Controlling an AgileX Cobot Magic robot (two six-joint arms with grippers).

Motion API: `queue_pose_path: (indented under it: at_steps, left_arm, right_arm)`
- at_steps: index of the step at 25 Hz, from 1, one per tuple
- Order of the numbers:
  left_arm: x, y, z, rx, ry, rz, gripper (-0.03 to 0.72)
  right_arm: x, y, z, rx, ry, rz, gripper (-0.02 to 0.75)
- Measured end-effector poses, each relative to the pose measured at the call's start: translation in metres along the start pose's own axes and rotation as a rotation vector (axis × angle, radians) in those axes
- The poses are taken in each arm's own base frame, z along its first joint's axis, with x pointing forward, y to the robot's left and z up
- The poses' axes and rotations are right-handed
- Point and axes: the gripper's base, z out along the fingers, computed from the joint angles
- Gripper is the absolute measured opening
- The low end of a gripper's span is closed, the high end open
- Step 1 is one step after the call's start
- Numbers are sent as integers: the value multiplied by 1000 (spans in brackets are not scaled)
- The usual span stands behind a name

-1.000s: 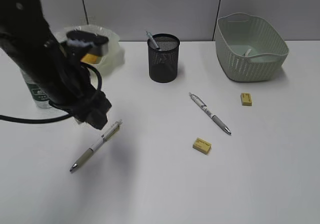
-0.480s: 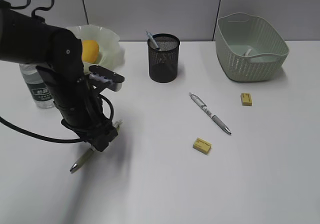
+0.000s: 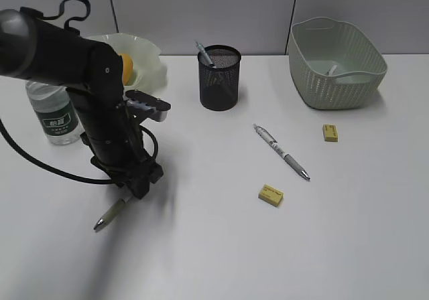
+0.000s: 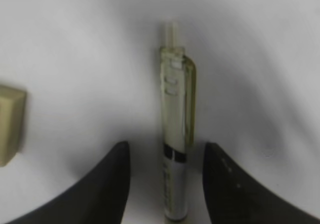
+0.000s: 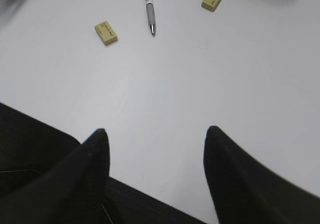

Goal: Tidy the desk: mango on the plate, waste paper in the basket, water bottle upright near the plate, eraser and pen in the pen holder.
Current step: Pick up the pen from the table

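left tool (image 4: pixel 163 184): dropped low over the near pen (image 4: pixel 175 149) within the last second; jaws part-open, straddling the barrel, one finger each side, not yet pinching
meaning: pen pickup is the step in hand; closing looks like the next move
near pen: flat on the counter (image 3: pixel 221 246), barrel between the jaws, tip poking out below-left of the tool in the exterior view
right tool (image 5: pixel 155 154): wide, empty, hovering over bare counter; not seen in exterior view
second pen (image 3: pixel 281 152): on counter, well right of left tool, untouched
erasers: two yellow ones, eraser (image 3: pixel 271 195) and far eraser (image 3: pixel 330 132), both loose on counter
pen holder (image 3: pixel 219 78): behind and right of left tool, one pen already inside
plate (image 3: pixel 144 62): just behind the left arm, mango (image 3: pixel 125 66) in it
basket (image 3: pixel 337 62): far right, something small and white inside, likely the waste paper
water bottle (image 3: pixel 53 116): upright, left of tool, near plate
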Motion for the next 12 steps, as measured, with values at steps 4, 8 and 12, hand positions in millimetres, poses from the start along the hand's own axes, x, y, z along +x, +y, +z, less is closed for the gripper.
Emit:
queue_pose_path:
  at_steps: [4,8,12]
  left_arm:
    - [-1,1,1,-1,11,-1,325]
    - [-1,5,1,-15,14,5,143]
    - [-1,6,1,-16,14,3,116]
  right_arm:
    - [0,0,0,0,0,0,477]
    - [0,0,0,0,0,0,478]
    - [0,0,0,0,0,0,478]
